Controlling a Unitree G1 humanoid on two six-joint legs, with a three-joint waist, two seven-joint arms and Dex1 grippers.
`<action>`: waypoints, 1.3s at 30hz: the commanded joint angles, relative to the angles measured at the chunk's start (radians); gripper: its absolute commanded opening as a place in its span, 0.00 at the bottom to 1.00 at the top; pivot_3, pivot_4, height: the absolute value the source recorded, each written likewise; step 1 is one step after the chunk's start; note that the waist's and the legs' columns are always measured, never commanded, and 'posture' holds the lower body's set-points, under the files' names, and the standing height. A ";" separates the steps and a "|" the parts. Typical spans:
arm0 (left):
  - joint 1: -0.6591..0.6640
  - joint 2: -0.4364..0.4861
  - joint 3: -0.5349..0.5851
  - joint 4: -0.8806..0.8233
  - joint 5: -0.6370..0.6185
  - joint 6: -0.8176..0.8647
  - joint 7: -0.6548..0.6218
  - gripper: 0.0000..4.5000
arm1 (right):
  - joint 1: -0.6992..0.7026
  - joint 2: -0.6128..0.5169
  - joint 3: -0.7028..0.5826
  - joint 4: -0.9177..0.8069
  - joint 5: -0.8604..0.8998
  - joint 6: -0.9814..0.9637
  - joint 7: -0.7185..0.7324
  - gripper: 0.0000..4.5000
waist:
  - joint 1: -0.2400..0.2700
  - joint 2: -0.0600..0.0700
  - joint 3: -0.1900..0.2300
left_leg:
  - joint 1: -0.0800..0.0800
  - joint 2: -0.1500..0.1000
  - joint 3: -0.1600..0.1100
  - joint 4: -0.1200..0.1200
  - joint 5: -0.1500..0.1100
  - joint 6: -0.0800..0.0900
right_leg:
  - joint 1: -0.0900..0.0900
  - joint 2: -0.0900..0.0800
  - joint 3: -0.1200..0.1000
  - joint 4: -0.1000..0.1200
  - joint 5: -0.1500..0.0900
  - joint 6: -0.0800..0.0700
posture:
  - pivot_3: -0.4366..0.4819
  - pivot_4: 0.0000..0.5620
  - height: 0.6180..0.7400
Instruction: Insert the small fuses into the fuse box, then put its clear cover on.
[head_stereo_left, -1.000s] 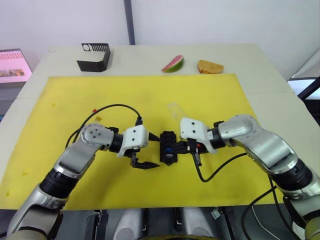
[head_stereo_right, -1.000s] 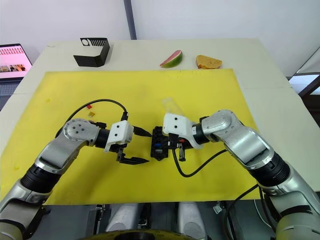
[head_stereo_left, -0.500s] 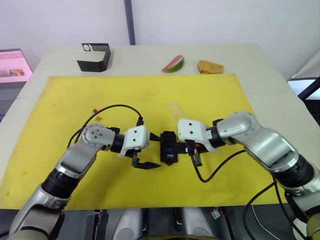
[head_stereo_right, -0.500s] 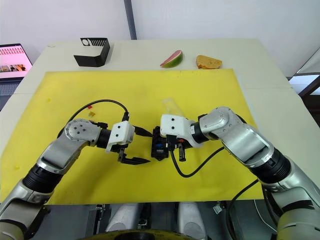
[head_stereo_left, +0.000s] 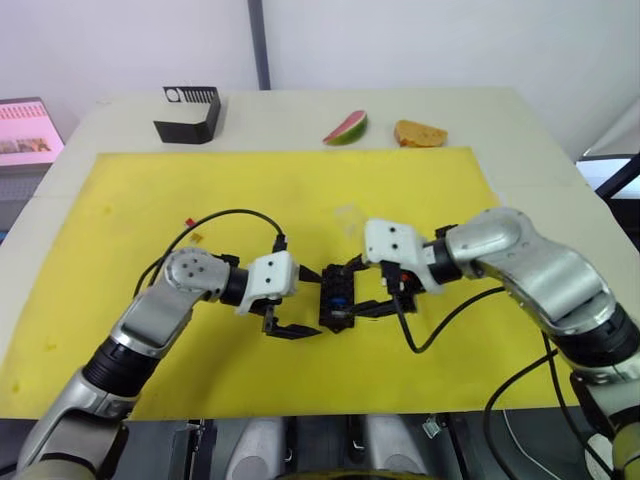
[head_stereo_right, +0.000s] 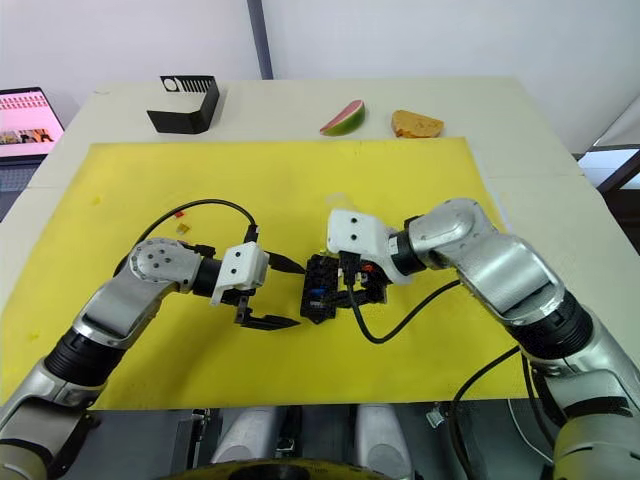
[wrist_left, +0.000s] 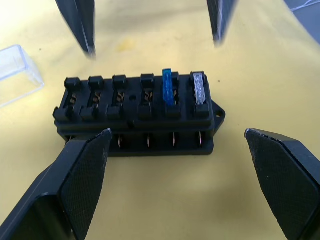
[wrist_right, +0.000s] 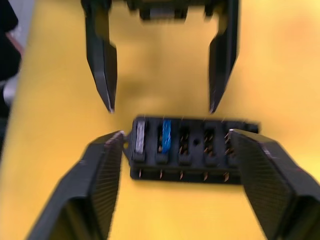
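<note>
Both sets of jaws stand spread wide and hold nothing: my left gripper (head_stereo_left: 296, 301) sits just to the left of the fuse box (head_stereo_left: 338, 296), and my right gripper (head_stereo_left: 372, 289) faces it from the other side, so the black block lies between the two pairs of fingers on the yellow mat (head_stereo_left: 130, 200).

From the head cameras I can make out the box near the middle of the mat, partly covered by the right fingers, with a spot of blue in it.

The left wrist camera gives me what the head views cannot: two fuses seated in neighbouring slots at one end of the box (wrist_left: 137, 112), a blue fuse (wrist_left: 168, 87) and a whitish fuse (wrist_left: 198, 89) beside it, while the other slots in that row look unfilled. It also shows the clear cover (wrist_left: 17, 72) lying flat on the mat near the far end of the box, not touching it, and the tips of the right fingers (wrist_left: 80, 25) hanging beyond the box.

The right wrist camera shows the same two fuses from the opposite side, blurred, with the left fingers (wrist_right: 102, 65) pointing back at it past the box.

Well apart from the box, near the mat's left part, lie a red fuse (head_stereo_right: 179, 212) and an amber fuse (head_stereo_right: 184, 228). Off the mat, on the table (head_stereo_left: 290, 110), sit a black angular holder (head_stereo_left: 187, 113), a watermelon slice (head_stereo_left: 345, 128) and a piece of bread (head_stereo_left: 420, 133).
</note>
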 joint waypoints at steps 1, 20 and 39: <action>-0.014 0.010 0.024 -0.019 -0.018 -0.007 -0.015 1.00 | 0.032 0.032 -0.087 -0.014 0.058 -0.045 -0.010 0.75 | 0.000 0.000 0.000 | 0.000 0.000 0.000 0.000 0.000 0.000 | 0.000 0.000 0.000 0.000 0.000 0.000 | 0.48 0.27 1.00; -0.013 0.017 0.024 -0.011 -0.029 -0.001 -0.038 1.00 | 0.320 0.178 -0.142 0.108 0.076 -0.243 -0.103 0.01 | 0.000 -0.001 0.000 | 0.000 0.000 0.000 0.000 0.000 -0.001 | 0.000 0.000 0.000 0.001 0.000 0.000 | 0.48 0.27 1.00; -0.035 0.002 0.014 0.009 -0.019 -0.006 -0.027 1.00 | 0.348 0.148 -0.118 0.099 0.063 -0.246 -0.089 0.01 | 0.001 -0.001 0.000 | 0.000 0.000 0.000 0.001 0.000 0.000 | 0.001 0.000 0.000 0.001 0.000 0.000 | 0.48 0.27 1.00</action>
